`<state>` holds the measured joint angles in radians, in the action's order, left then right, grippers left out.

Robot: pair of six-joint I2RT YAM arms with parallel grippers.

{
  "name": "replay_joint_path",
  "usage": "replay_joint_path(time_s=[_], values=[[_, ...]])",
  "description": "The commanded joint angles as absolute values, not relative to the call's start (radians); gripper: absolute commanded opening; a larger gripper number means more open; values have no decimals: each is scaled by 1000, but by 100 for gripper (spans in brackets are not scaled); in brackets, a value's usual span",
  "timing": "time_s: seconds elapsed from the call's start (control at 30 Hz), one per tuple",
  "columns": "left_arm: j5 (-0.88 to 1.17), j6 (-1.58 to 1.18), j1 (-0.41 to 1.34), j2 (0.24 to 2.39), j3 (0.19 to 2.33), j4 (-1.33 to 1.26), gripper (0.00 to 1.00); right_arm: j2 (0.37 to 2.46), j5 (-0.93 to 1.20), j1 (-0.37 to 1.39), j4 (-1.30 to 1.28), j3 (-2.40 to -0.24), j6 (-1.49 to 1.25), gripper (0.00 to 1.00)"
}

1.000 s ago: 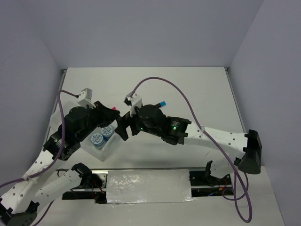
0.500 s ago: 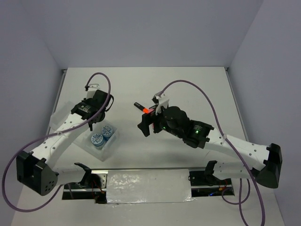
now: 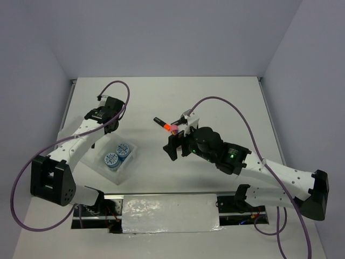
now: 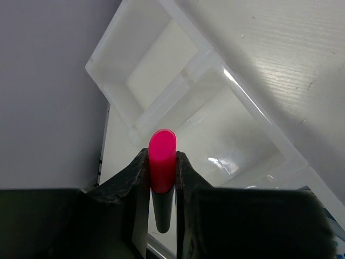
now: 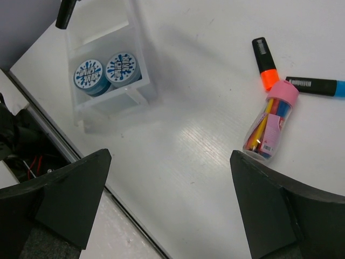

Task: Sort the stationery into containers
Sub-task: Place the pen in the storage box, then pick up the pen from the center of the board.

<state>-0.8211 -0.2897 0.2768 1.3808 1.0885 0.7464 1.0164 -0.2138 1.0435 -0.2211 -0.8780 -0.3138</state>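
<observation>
**Top external.** The left arm reaches across the far left of the white table point(image 3: 215, 97). Its left gripper point(image 3: 111, 124) hangs over the far end of a row of joined translucent white plastic trays point(image 3: 128, 164) at the near left. From this height it is not clear whether the fingers are together. Two blue round patterned rolls point(image 3: 110, 159) sit side by side in one compartment. At the table's centre the right gripper point(image 3: 171, 150) hangs on the near side of an orange-capped black marker point(image 3: 161, 122) and a pink-topped clear tube of coloured sticks point(image 3: 176, 128), touching neither.

**Left wrist.** The left gripper point(image 4: 162, 172) is clamped on a pink-capped black marker point(image 4: 162, 151). The bright cap juts out past the fingertips point(image 4: 137, 172). The trays point(image 4: 215, 59) lie beyond it, their compartments lined up in a row. Whether the marker touches them cannot be told.

**Right wrist.** The right gripper point(image 5: 170, 156) has its fingers point(image 5: 59, 189) spread wide apart above bare table point(image 5: 178, 124). To the left, the two rolls point(image 5: 89, 75) lie touching in one compartment of the trays point(image 5: 139, 48). To the right, three items lie close together on the table. The orange-capped marker point(image 5: 264, 62) and a blue-capped black marker point(image 5: 315, 85) have the tube point(image 5: 269, 127) on their near side, its pink top just beside the orange cap.
</observation>
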Motion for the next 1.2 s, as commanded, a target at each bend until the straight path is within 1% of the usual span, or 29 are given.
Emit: replay_joint_path(time_s=[0.0,0.03,0.07,0.1,0.17,0.2,0.27,0.3,0.47,0.53,0.57,0.6,0.63,0.67,0.7,0.73,0.77,0.8,0.83,0.87,0.9,0.93,0.97,1.03,1.17], values=[[-838,-270,256,1399,1095,704,13,979,-229,1034,-186,-876,-282,100],[-838,-273,255,1404,1092,701,21,974,-226,1034,-183,-874,-279,100],[-857,-290,247,1413,1089,703,24,974,-222,1029,-183,-870,-278,100],[-868,-299,242,1417,1089,710,34,970,-215,1025,-181,-867,-279,100],[-855,-307,232,1427,1098,712,49,966,-207,1019,-179,-862,-278,100],[-847,-308,233,1427,1100,712,66,965,-201,1017,-179,-862,-278,100],[-851,-313,230,1420,1097,707,70,973,-196,1008,-181,-867,-276,100],[-851,-316,229,1417,1097,707,78,982,-187,1003,-184,-870,-278,100],[-822,-337,227,1376,1111,730,78,1044,-120,945,-196,-911,-272,100],[-766,-359,227,1312,1111,732,82,1139,-59,914,-231,-983,-247,100],[-732,-367,227,1280,1108,730,99,1184,-39,884,-282,-1017,-238,100],[-657,-382,227,1208,1095,726,99,1274,-23,870,-305,-1049,-218,99],[-617,-391,227,1171,1085,718,99,1319,-3,858,-323,-1110,-207,99],[-576,-402,227,1125,1074,700,99,1369,29,847,-354,-1146,-193,97],[-533,-419,227,1083,1063,686,99,1466,37,835,-366,-1179,-157,96],[-450,-422,226,992,1033,672,99,1514,37,834,-382,-1256,-137,94],[-413,-425,225,944,1014,634,99,1569,14,831,-432,-1306,-121,85],[-384,-434,225,851,976,615,99,1673,3,824,-455,-1406,-94,74],[-394,-448,225,807,957,604,99,1722,2,816,-484,-1455,-81,70],[-400,-459,224,764,939,586,99,1811,2,808,-535,-1503,-60,67],[-402,-451,224,686,896,572,99,1853,-18,793,-554,-1587,-49,65],[-393,-443,224,652,878,563,99,1888,-18,784,-586,-1620,-32,61],[-382,-425,224,593,841,540,99,1952,-14,776,-600,-1653,-11,61],[-347,-417,225,551,821,522,100,2012,-17,756,-649,-1745,23,63],[-284,-399,225,538,811,496,99,2138,-28,724,-687,-1859,67,66]])
